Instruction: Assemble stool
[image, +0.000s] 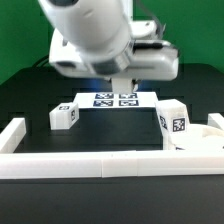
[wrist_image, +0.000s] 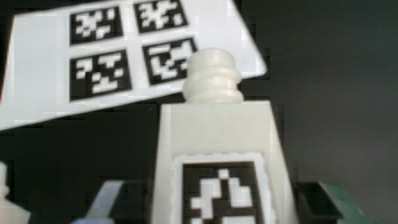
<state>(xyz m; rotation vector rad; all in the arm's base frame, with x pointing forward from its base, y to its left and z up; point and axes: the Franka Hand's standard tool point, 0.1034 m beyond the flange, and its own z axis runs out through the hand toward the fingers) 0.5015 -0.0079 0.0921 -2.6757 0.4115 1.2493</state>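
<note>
Here the tool (wrist_image: 219, 196) pinches a leg (wrist_image: 217, 135), its long axis and peg aimed toward the marker board (wrist_image: 125, 50).

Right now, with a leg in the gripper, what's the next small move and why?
Probably carry the leg toward the seat at the exterior view's right. The gripper is shut on it above the marker board, threaded tip free, and the seat lies well apart.
</note>
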